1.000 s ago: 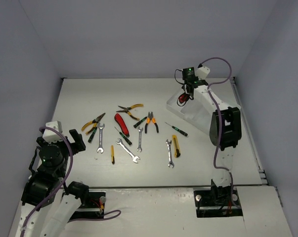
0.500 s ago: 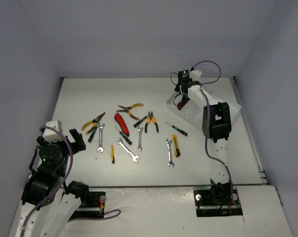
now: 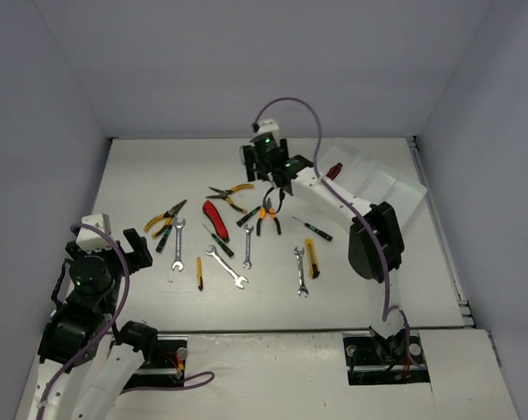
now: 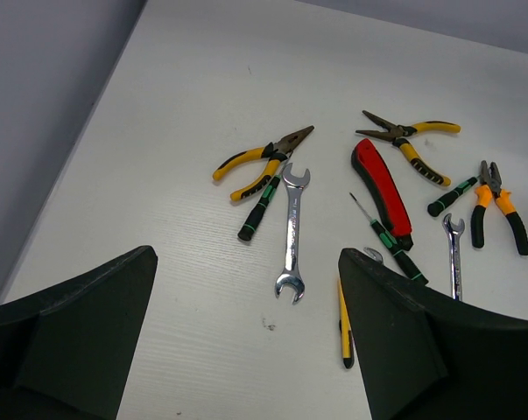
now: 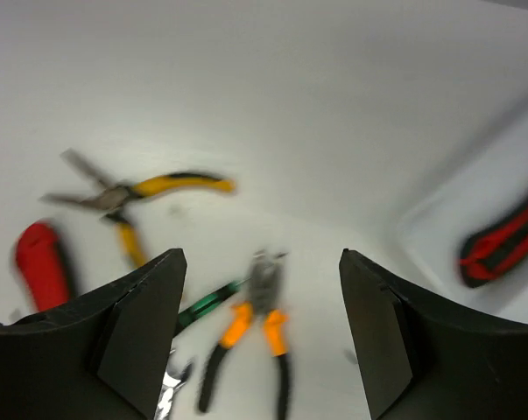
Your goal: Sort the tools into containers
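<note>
Several tools lie spread over the table's middle: orange-handled pliers [image 3: 268, 217] [image 5: 259, 332], yellow-handled pliers [image 3: 231, 196] [image 4: 414, 144], a second yellow pair [image 3: 165, 217] [image 4: 256, 162], a red knife [image 3: 214, 213] [image 4: 379, 185], wrenches [image 3: 178, 245] [image 4: 292, 232], screwdrivers [image 3: 314, 229] and a yellow utility knife [image 3: 313, 258]. A red-black utility knife [image 3: 333, 170] [image 5: 504, 245] lies in the white tray [image 3: 377, 188] [image 5: 439, 219]. My right gripper [image 3: 265, 169] [image 5: 259, 262] hangs open and empty just above the orange pliers. Open and empty too, my left gripper [image 3: 134, 249] [image 4: 246, 255] stays at the near left, short of the tools.
Grey walls close the table on the left, back and right. A small yellow knife [image 3: 199, 273] [image 4: 344, 324] and two more wrenches [image 3: 226, 266] [image 3: 300, 271] lie nearest the front. The right arm's purple cable [image 3: 290, 109] arcs above the back of the table.
My right arm swung left from over the tray to above the orange pliers and its jaws opened. The red-black knife now lies in the tray. The left arm has not moved.
</note>
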### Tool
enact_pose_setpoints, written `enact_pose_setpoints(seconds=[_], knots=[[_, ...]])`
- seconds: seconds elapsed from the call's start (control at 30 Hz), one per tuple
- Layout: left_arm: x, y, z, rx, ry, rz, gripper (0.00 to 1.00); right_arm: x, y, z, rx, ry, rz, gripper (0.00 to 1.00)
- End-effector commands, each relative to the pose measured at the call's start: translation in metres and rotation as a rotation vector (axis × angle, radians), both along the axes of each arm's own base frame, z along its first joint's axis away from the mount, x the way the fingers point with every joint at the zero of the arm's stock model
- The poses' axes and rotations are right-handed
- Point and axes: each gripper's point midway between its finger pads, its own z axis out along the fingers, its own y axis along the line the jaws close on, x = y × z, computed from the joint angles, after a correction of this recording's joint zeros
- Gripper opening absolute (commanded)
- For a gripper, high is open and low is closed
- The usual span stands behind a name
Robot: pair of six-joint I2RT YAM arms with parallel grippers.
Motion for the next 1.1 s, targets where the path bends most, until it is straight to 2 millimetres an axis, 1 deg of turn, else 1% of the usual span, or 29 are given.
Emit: enact_pose_setpoints(seconds=[0.0,0.03,0.07,0.1,0.2,0.27,0.47,0.63,0.8,0.83,0.93,0.97,1.03,1.07], knots=[[0.012,-0.002,0.011,-0.009,-0.039,0.007,0.83,-0.051,0.067,-0.008,-0.071,0.01,0.291,0.69],[0.011,-0.001,0.01,-0.008,-0.038,0.008,0.83,-0.06,0.08,-0.016,-0.083,0.02,0.325,0.69],[0.011,-0.001,0.01,-0.008,-0.038,0.008,0.83,-0.07,0.095,-0.03,-0.1,0.037,0.359,0.69],[0.011,-0.002,0.011,-0.009,-0.041,0.006,0.83,-0.075,0.105,-0.04,-0.112,0.046,0.382,0.69],[0.01,-0.001,0.01,-0.009,-0.04,0.008,0.83,-0.082,0.125,-0.063,-0.127,0.074,0.425,0.69],[0.01,-0.001,0.009,-0.008,-0.039,0.006,0.83,-0.084,0.136,-0.071,-0.13,0.077,0.438,0.69],[0.011,-0.001,0.008,-0.008,-0.036,0.007,0.83,-0.078,0.151,-0.095,-0.136,0.093,0.453,0.68],[0.011,-0.001,0.008,-0.008,-0.036,0.008,0.83,-0.076,0.159,-0.115,-0.146,0.112,0.473,0.64],[0.011,-0.001,0.008,-0.008,-0.034,0.008,0.83,-0.072,0.164,-0.125,-0.144,0.117,0.475,0.57],[0.011,-0.001,0.008,-0.006,-0.033,0.007,0.83,-0.071,0.165,-0.126,-0.143,0.116,0.478,0.53],[0.011,-0.001,0.008,-0.007,-0.035,0.01,0.83,-0.067,0.168,-0.121,-0.137,0.101,0.469,0.35],[0.011,-0.001,0.008,-0.007,-0.034,0.01,0.83,-0.065,0.17,-0.115,-0.131,0.089,0.466,0.28],[0.011,-0.001,0.008,-0.008,-0.033,0.008,0.83,-0.06,0.171,-0.095,-0.116,0.054,0.456,0.09],[0.012,-0.002,0.008,-0.008,-0.033,0.007,0.83,-0.058,0.171,-0.085,-0.112,0.034,0.444,0.01]])
